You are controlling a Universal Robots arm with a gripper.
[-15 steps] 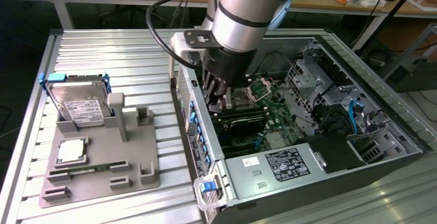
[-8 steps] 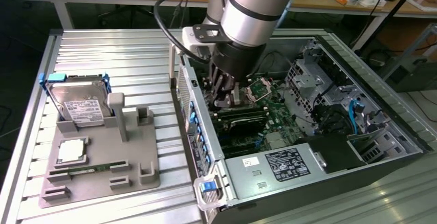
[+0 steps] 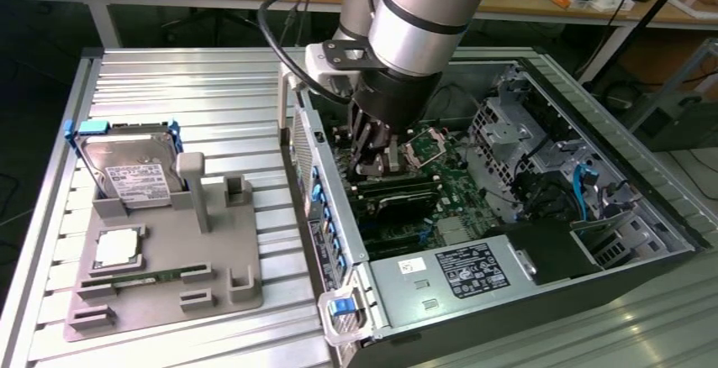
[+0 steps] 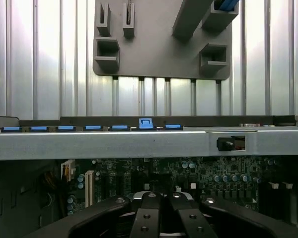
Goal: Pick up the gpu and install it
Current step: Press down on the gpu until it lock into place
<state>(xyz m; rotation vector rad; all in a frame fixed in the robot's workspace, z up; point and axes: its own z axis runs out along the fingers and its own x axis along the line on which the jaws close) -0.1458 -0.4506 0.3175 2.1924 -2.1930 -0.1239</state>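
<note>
Tool [image 4: 159, 218] fingers pressed together above the motherboard [image 4: 188, 173] inside the case [image 3: 628, 250]; gpu [image 3: 393, 196] seating likely needs straight, even downward pressure.

The bench [image 3: 191, 91] is seen as ribbed bare metal with a brushed, dull sheen. At the lower left of the exterior frame a matt grey plastic holder [image 3: 224, 259] is laid. A glossy silver metal hard drive [image 3: 133, 170] bears a white paper label. The claw [image 4: 161, 213] is finished in smooth satin-black.

Green motherboard [image 3: 455, 185], grey holder tray [image 3: 241, 254]
</note>
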